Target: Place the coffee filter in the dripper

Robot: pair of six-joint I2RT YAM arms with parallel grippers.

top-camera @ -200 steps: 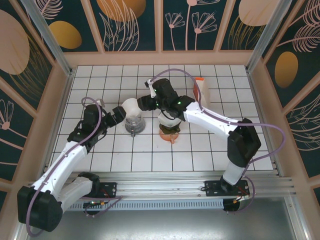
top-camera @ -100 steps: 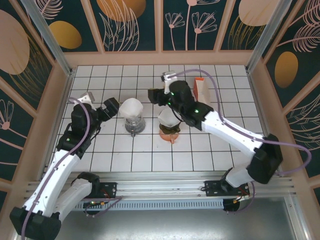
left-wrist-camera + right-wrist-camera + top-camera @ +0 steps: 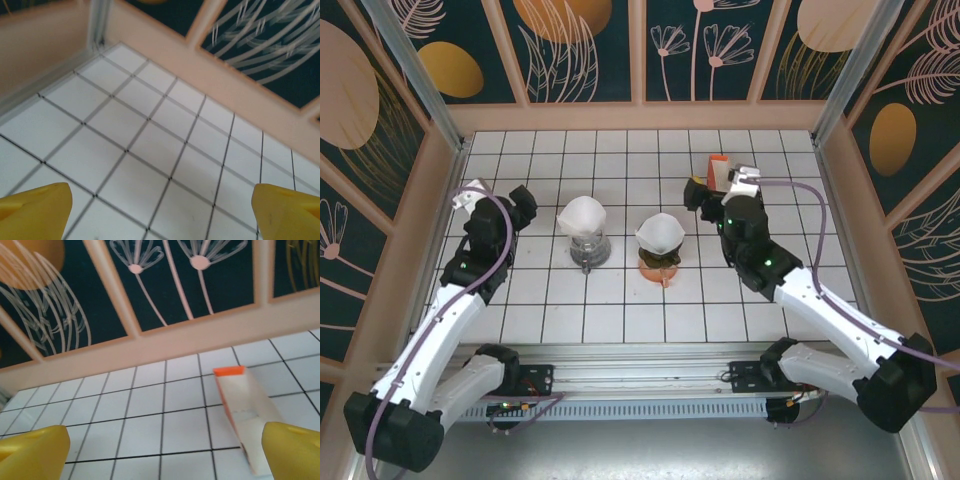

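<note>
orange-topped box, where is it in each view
top external: orange-topped box at the far right of the white tiles, near the back wall base.
right wrist: lower right, on the tiles.
left wrist: corner tiles and walls.
shared landmark: the peach back wall base.

Orange-capped carton (image 3: pixel 247 415) on tiled table (image 3: pixel 570 310)

The coffee filter (image 3: pixel 659 232) sits in the dripper (image 3: pixel 661 266); a second dripper (image 3: pixel 588 250) stands to its left, a box (image 3: pixel 718 166) far right.
</note>
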